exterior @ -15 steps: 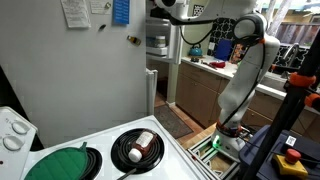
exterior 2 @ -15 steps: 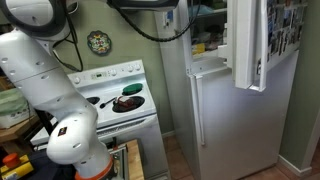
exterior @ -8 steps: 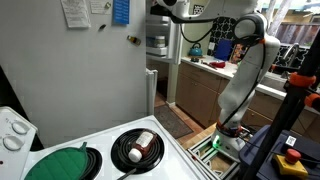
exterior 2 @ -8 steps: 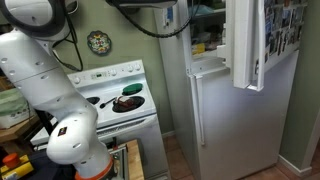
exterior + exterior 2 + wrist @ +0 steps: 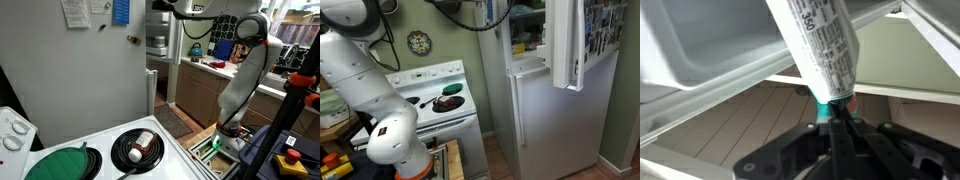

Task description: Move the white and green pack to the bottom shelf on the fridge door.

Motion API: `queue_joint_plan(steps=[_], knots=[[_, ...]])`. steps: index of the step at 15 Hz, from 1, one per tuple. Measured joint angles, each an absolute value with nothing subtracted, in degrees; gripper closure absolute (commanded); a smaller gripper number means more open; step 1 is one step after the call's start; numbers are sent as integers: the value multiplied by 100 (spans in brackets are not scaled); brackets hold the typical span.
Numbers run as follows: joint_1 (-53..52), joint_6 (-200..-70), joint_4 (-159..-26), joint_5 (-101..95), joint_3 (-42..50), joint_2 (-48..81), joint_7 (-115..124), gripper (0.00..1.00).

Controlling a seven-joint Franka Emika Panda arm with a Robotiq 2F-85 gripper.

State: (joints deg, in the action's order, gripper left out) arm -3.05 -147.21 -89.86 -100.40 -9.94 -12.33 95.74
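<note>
In the wrist view my gripper [image 5: 835, 116] is shut on the green end of the white and green pack [image 5: 820, 45], a white tube with black print. The pack points up and away from me, between white fridge door shelves [image 5: 700, 50]. A planked ceiling shows beyond. In an exterior view the gripper [image 5: 163, 6] is at the top edge, by the fridge's side wall [image 5: 90, 80]. In an exterior view only the arm's end [image 5: 486, 12] shows, at the top of the fridge opening, and the pack is not visible there.
The upper fridge door [image 5: 567, 45] hangs open, covered in pictures. A white stove [image 5: 110, 150] with a bottle [image 5: 137, 147] stands beside the fridge. A kitchen counter [image 5: 205, 65] with clutter lies behind the arm.
The arm's end has shifted slightly up toward the top of the frame in both exterior views. The pack stays gripped.
</note>
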Motion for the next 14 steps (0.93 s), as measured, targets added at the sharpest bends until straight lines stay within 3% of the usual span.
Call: queue_joint_plan(steps=[14], knots=[[-405,-14731,-9299,-9825,-1192,-1811,9013,100]])
